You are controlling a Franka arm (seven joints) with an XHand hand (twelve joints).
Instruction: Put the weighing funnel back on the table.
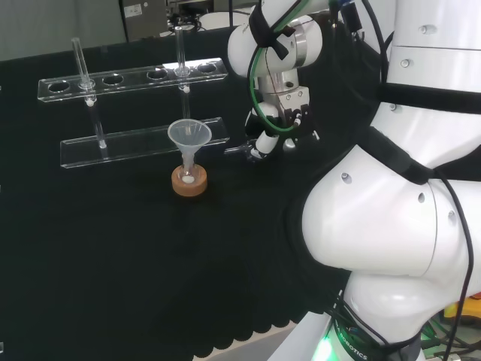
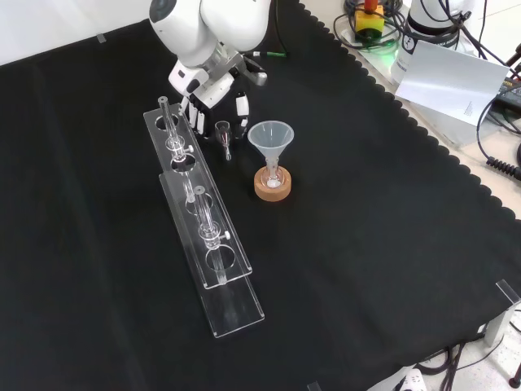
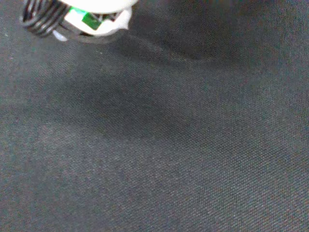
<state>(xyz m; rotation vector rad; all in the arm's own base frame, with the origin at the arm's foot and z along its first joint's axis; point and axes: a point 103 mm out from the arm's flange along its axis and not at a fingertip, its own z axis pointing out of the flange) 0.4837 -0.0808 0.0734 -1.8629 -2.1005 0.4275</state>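
Observation:
The weighing funnel (image 2: 224, 137), a small clear piece with a short stem, hangs just under my hand (image 2: 213, 96) in the front view, between its downward-curled fingers (image 2: 242, 110). In the head view its clear tip (image 1: 235, 149) sticks out to the left of the hand (image 1: 264, 139), low over the black cloth. Whether it touches the cloth I cannot tell. The wrist view has a blurred white part of the hand (image 3: 91, 14) with the cloth close beneath it.
The big funnel (image 2: 270, 137) stands in a small flask on a cork ring (image 2: 272, 189), just right of the hand in the front view. A clear test tube rack (image 2: 220, 244) holding two tubes runs along the hand's left.

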